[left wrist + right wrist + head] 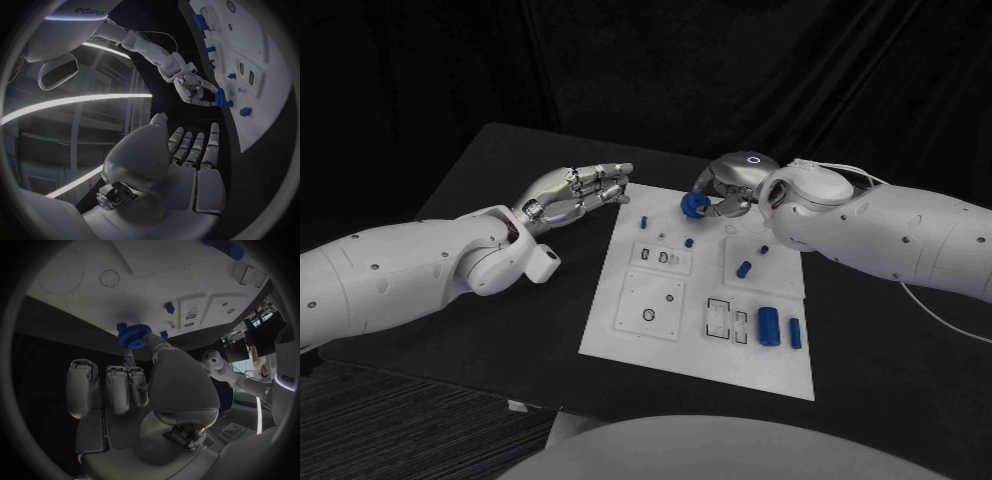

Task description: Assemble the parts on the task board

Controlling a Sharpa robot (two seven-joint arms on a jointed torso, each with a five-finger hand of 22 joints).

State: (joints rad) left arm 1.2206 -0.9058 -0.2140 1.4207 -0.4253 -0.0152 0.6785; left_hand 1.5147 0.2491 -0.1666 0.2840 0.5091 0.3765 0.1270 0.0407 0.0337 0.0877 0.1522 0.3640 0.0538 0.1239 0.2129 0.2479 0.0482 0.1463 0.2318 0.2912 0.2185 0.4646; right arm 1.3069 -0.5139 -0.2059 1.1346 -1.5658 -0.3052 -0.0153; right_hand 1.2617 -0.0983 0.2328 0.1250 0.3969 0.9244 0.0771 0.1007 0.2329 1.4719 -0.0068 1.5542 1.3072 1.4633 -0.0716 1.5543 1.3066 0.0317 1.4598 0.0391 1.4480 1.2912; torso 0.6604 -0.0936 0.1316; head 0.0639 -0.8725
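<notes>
Right robot hand (723, 196): pinches a blue gear (692, 204) between thumb and a finger at the far edge of the task board (661, 345); in the right wrist view the toothed gear (133, 335) sits at the fingertips, just over the board's edge.
Left robot hand (577, 192): holds nothing, fingers stretched out and slightly apart, hovering over the black worktop (502, 180) just left of the board's far left corner.
Task board: white plate in the middle of the worktop, with rectangular and round recesses.
Parts on board: a blue cylinder (769, 324) and a slimmer blue bar (795, 333) lie side by side near the right edge; a short blue peg (744, 268) lies farther back; small blue pieces (648, 224) stand near the far left.
</notes>
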